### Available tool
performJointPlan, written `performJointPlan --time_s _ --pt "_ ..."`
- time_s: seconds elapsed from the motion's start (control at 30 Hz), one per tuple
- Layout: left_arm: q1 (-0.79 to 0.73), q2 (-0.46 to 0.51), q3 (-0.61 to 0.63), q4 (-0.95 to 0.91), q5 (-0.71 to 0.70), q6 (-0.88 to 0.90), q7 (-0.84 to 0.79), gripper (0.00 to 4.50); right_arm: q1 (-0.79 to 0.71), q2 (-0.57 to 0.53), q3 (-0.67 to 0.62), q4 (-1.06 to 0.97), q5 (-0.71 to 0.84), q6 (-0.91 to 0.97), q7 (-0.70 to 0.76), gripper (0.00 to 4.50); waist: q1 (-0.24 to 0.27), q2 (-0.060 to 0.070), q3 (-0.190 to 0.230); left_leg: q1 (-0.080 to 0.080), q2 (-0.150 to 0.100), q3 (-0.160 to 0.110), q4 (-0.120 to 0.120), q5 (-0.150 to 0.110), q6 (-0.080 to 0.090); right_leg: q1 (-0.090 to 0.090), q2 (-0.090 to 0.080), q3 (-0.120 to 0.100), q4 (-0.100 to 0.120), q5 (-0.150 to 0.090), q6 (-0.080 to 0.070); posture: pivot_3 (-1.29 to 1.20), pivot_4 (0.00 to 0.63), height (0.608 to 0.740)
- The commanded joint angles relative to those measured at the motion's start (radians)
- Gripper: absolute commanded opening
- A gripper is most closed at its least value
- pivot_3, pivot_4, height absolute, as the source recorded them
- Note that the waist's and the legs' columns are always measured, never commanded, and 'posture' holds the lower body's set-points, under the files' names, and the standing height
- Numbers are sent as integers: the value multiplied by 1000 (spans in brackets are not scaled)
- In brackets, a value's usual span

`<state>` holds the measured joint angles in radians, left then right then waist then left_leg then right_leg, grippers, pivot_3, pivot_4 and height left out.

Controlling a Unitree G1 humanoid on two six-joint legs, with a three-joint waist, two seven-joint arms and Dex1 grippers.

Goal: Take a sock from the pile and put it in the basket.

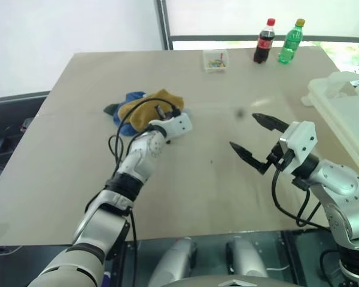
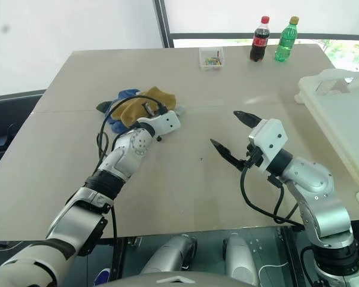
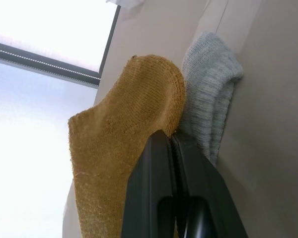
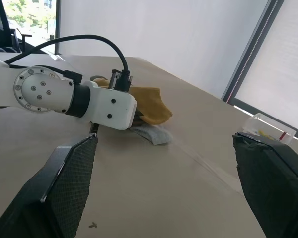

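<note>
Tan table (image 1: 227, 197) — left hand (image 3: 175, 141) level, clamped on mustard sock (image 3: 124, 148) at the pile (image 1: 131, 110) — right hand (image 1: 251, 136) hovering, fingers wide.

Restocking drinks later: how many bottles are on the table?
2: a cola bottle and a green bottle, side by side at the table's far edge.

Tan table (image 1: 78, 149) — sock pile (image 1: 140, 107), basket (image 1: 347, 113), clear box (image 1: 216, 60), two bottles (image 1: 264, 42).
</note>
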<state>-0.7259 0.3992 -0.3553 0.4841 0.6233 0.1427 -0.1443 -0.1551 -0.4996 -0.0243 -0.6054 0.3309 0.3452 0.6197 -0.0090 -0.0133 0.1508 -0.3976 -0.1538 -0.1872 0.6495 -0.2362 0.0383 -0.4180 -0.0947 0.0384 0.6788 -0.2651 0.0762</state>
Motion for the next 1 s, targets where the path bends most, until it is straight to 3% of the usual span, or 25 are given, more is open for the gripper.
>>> performJointPlan --time_s 0.03,0.4,0.6,0.7,1.0 --pt "34 27 27 -84 -11 -3 -14 22 -16 -5 -12 -20 8 -13 -7 4500 -2 0 0 0 0 0 0 0 0 0 0 0 0 0 0 0 150 740" --pt "300 165 121 -534 -115 66 -269 22 -18 -1 4 1 4 -27 -2 4500 1 0 0 0 0 0 0 0 0 0 0 1 0 0 0 0 150 740" --pt "396 184 177 -776 -416 281 -613 22 -20 -4 3 13 5 -34 5 4500 0 0 0 0 0 0 0 0 0 0 0 1 0 0 0 0 150 740" --pt "403 192 178 -843 -540 406 -728 22 -19 -11 -4 16 5 -35 10 4500 -1 0 0 0 0 0 0 0 0 0 0 1 0 0 0 0 150 740" --pt "265 126 54 -830 -710 738 -805 22 29 -57 -58 -22 19 -15 5 4500 4 0 0 1 0 0 0 0 0 1 1 0 0 0 0 0 150 740"
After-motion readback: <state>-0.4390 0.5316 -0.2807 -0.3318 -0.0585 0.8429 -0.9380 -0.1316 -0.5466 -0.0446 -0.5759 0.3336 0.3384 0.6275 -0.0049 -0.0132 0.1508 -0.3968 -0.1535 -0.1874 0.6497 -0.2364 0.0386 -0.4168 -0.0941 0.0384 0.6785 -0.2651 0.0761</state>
